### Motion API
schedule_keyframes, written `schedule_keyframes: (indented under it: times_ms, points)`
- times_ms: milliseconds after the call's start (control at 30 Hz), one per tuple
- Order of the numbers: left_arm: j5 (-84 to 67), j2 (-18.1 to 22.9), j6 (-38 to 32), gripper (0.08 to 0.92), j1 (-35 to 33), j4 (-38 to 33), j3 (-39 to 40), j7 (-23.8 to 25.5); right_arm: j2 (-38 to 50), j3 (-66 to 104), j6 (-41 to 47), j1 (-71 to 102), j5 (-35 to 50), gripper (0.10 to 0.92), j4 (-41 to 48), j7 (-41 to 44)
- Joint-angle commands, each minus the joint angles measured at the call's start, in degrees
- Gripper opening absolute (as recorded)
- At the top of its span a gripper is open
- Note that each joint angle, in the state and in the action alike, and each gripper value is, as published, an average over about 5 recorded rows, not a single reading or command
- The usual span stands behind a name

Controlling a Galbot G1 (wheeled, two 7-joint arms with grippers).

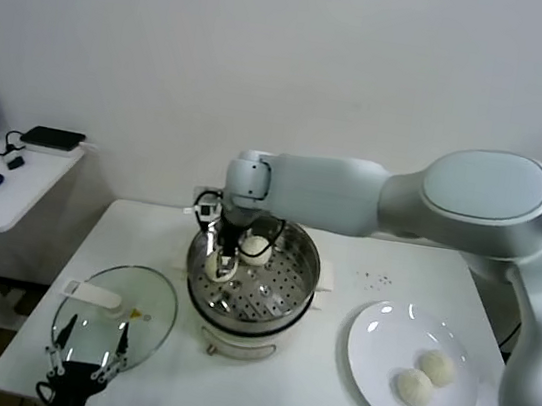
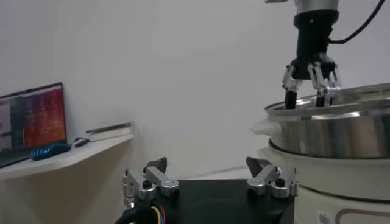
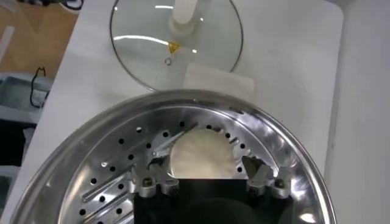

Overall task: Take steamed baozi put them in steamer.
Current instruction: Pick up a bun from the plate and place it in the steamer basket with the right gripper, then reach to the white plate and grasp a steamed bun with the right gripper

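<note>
The steamer (image 1: pixel 284 291) stands mid-table, a shiny perforated basket on a cream base, also seen in the left wrist view (image 2: pixel 341 131) and the right wrist view (image 3: pixel 109 164). My right gripper (image 1: pixel 224 257) reaches down into its far-left part, open. Its fingers (image 3: pixel 159 151) stand on either side of a baozi (image 3: pixel 201 155) that rests on the perforated floor. A second baozi (image 1: pixel 257 251) lies beside it in the basket. Two more baozi (image 1: pixel 415 387) (image 1: pixel 439 367) sit on the white plate (image 1: pixel 383 340). My left gripper (image 2: pixel 207 165) is parked open and empty at the table's front left.
The glass lid (image 1: pixel 152 297) with a white handle lies flat left of the steamer, just beyond my left gripper (image 1: pixel 82 363). A side desk (image 1: pixel 10 192) with a mouse and a laptop stands farther left. The plate lies near the table's front right edge.
</note>
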State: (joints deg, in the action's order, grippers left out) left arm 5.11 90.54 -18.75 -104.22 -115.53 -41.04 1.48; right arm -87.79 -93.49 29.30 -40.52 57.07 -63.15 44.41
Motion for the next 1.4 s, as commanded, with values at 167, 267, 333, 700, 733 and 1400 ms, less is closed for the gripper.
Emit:
schedule_keyframes:
  times_ms: [167,267,333,700,733,1400]
  points:
    - [0.1,-0.1,0.4,0.823,-1.1,-1.5,-0.3,0.1,13.6,-9.5,-7.4,-19.5,1.9,0.822,-12.1,11.1]
    - [0.1,-0.1,0.5,0.823,-1.3,-1.8,-0.1,0.1,19.4,-14.7,-10.5,-26.3,1.1,0.823,-17.7,14.2]
    - [0.2,-0.1,0.6,0.823,-1.3,-1.8,0.0,0.1,23.1,-18.5,-11.5,-30.0,0.6,0.823,-21.6,14.9]
    - [0.6,0.3,0.0,0.823,-1.5,-1.4,0.0,-0.1,41.9,-37.9,-13.2,-35.0,-12.5,0.823,-37.6,8.6]
    - [0.6,0.4,0.0,0.823,-1.5,-1.3,0.0,-0.2,43.6,-39.1,-12.8,-34.8,-14.2,0.823,-38.4,7.1]
    - [1.4,1.2,-0.2,0.823,-1.4,0.0,-0.2,-0.7,61.0,-21.9,-7.6,-0.3,-27.5,0.823,-34.4,-5.9]
